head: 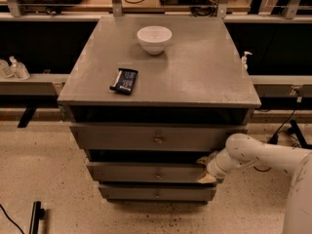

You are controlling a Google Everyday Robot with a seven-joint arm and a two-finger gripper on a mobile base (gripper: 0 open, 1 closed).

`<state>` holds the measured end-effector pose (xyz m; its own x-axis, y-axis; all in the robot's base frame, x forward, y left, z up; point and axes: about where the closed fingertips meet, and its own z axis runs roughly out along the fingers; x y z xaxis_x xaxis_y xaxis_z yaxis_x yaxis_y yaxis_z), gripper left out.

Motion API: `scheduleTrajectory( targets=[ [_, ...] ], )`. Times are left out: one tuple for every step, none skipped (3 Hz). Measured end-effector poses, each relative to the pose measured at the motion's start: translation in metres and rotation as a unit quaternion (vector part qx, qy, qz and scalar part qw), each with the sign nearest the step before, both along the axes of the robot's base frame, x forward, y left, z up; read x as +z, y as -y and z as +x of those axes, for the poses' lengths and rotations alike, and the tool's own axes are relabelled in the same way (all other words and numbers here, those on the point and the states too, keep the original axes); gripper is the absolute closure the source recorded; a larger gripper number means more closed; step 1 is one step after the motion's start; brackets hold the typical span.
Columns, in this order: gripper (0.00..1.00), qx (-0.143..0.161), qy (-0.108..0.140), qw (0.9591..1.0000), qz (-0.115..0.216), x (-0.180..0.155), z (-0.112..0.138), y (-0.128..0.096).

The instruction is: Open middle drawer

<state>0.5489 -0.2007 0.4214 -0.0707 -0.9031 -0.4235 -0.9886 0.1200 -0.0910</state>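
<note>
The grey cabinet [161, 67] has three drawer fronts stacked below its top. The middle drawer [141, 172] is the second one, with a small round knob [157, 175] at its centre. A dark gap shows above its front. My gripper [204, 169] comes in from the right on a white arm [263, 155] and sits at the right end of the middle drawer's front, against its upper corner. The finger tips are pale and partly hidden behind the drawer edge.
A white bowl [154, 38] and a dark flat packet [124, 80] lie on the cabinet top. The top drawer [156, 138] and bottom drawer [156, 193] flank the middle one. Cables [287, 126] run on the speckled floor at right; a black bar [35, 216] lies lower left.
</note>
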Motion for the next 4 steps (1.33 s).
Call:
scheduleTrajectory(
  targets=[
    [0.53, 0.000, 0.000, 1.0000, 0.000, 0.0033, 0.0000, 0.0000],
    [0.52, 0.000, 0.000, 1.0000, 0.000, 0.0075, 0.0000, 0.0000],
    [0.34, 0.000, 0.000, 1.0000, 0.000, 0.0092, -0.0001, 0.0000],
    [0.11, 0.001, -0.002, 1.0000, 0.001, 0.0076, -0.0010, -0.0014]
  ],
)
